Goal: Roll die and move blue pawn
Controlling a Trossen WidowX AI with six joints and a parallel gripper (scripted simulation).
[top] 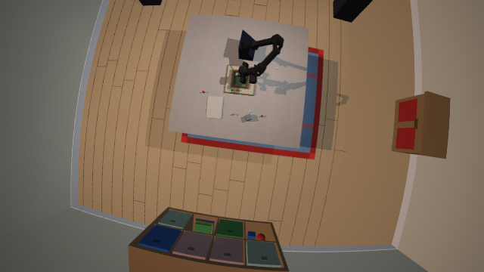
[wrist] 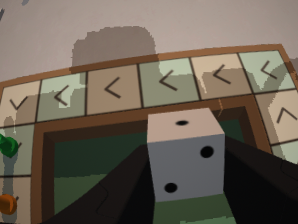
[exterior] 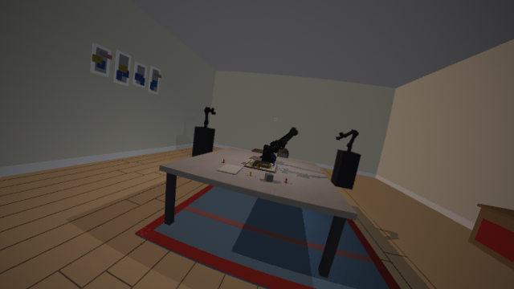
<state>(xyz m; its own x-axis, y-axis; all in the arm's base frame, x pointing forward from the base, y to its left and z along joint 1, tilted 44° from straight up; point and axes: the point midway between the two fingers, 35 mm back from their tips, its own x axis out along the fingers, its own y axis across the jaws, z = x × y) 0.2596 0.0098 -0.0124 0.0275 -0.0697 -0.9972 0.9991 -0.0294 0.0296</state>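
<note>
My gripper (wrist: 182,151) (top: 242,78) (exterior: 267,157) is shut on the white die (wrist: 185,155) and holds it above the green tray (wrist: 93,163) in the middle of the game board (top: 239,91) (exterior: 256,164). The die shows one pip on its upper face and two on the face towards the camera. In the wrist view the board's track of arrow squares (wrist: 113,90) runs along the tray's wooden rim. A green pawn (wrist: 8,144) and an orange pawn (wrist: 7,204) stand on the track at the left edge. I see no blue pawn in any view.
The board lies on a grey table (top: 189,57) (exterior: 241,189). A white sheet (top: 215,107), a small grey box (top: 248,118) (exterior: 268,177), and loose red pawns (top: 203,91) and a yellow one (top: 234,114) lie on the table in front of the board.
</note>
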